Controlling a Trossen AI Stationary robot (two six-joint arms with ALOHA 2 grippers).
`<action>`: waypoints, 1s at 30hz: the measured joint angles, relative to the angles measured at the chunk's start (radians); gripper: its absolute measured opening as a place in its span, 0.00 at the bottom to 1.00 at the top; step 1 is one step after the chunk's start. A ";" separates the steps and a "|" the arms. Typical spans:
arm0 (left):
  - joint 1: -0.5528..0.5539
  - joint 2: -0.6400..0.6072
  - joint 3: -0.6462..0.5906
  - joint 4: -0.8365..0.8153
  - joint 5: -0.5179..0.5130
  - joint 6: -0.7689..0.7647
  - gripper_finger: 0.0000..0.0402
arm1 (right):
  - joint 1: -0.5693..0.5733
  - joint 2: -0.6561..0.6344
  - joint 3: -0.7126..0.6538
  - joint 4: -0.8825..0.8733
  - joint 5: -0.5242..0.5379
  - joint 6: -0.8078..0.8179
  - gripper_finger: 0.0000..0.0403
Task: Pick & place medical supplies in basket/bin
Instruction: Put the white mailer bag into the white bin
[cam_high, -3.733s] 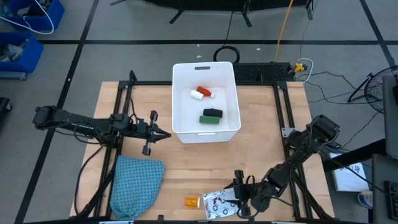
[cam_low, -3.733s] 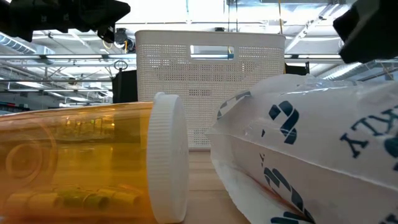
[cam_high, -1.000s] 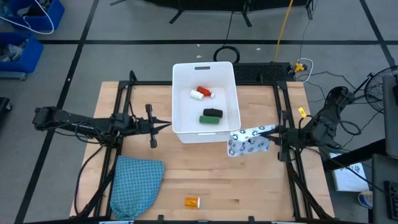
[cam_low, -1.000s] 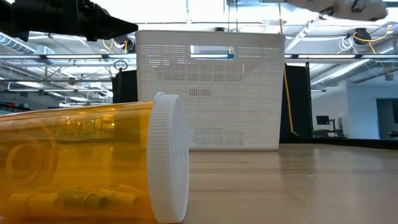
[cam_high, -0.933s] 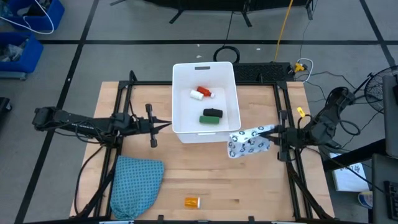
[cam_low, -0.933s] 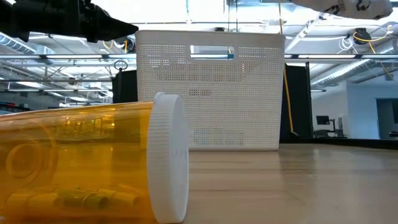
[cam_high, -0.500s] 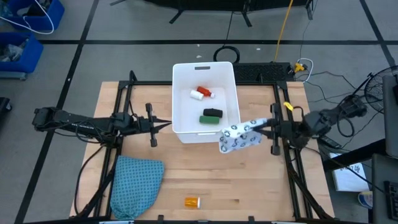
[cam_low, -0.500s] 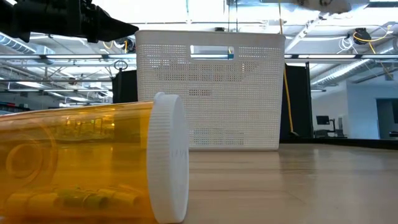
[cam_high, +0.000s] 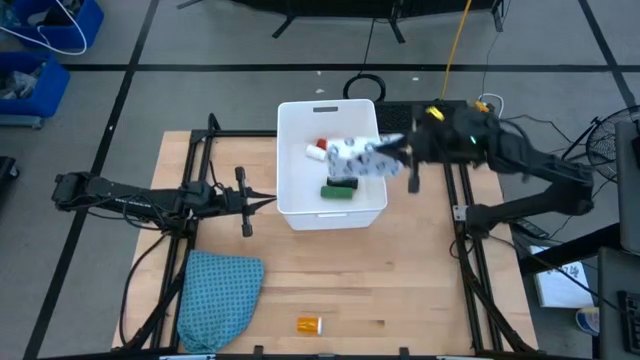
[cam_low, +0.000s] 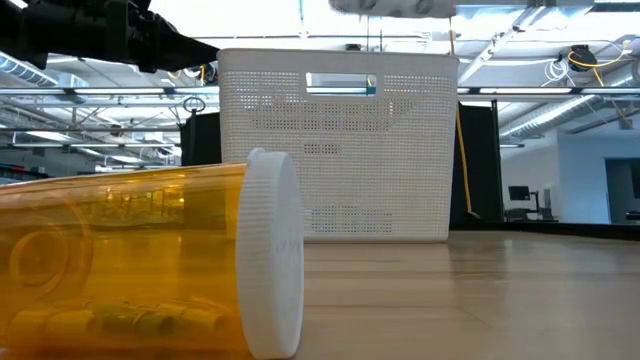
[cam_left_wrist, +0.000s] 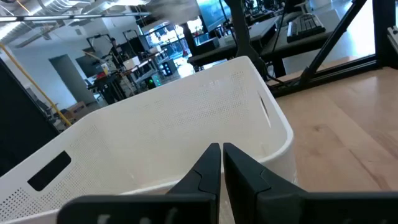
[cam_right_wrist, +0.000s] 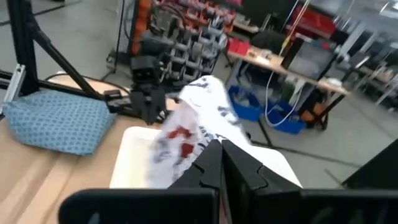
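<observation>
The white bin (cam_high: 284, 165) stands at the table's far middle. In it lie a red bottle with a white cap (cam_high: 322, 150), a black oblong (cam_high: 342, 181) and a green block (cam_high: 335, 192). My right gripper (cam_high: 392, 151) is over the bin's right rim, shut on the white black-patterned packet (cam_high: 353, 155), which hangs above the bin's inside. The packet's underside shows high in the low view (cam_low: 395, 6). An orange vial (cam_high: 310, 325) lies on its side near the front edge. My left gripper (cam_high: 271, 201) is shut and holds nothing, just left of the bin. My right gripper pinches the packet's near end (cam_right_wrist: 212, 130) between its two fingers. The fingers reach in roughly level from the table's right side. The packet sticks out past the fingertips toward the left, lifted clear above the bin's contents.
A teal-blue cloth (cam_high: 218, 298) lies at the near left of the table. The orange vial (cam_low: 150, 260) fills the low view's foreground, in front of the bin's perforated wall (cam_low: 338, 150). Bare wood lies between the bin and the vial.
My right gripper, now shut on the packet, has swung from the table's near edge toward the far side. The packet has travelled from the table's near edge to above the bin's inside. My left arm has moved a little.
</observation>
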 joint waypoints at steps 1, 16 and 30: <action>0.000 0.000 0.000 0.000 0.000 -0.004 0.06 | -0.038 0.028 0.033 -0.019 -0.043 -0.004 0.00; 0.000 -0.001 0.000 -0.039 0.000 -0.015 0.06 | -0.375 0.458 0.081 0.058 -0.399 -0.049 0.00; 0.000 -0.001 0.000 -0.070 0.000 -0.025 0.06 | -0.384 0.754 0.080 0.127 -0.431 -0.021 0.00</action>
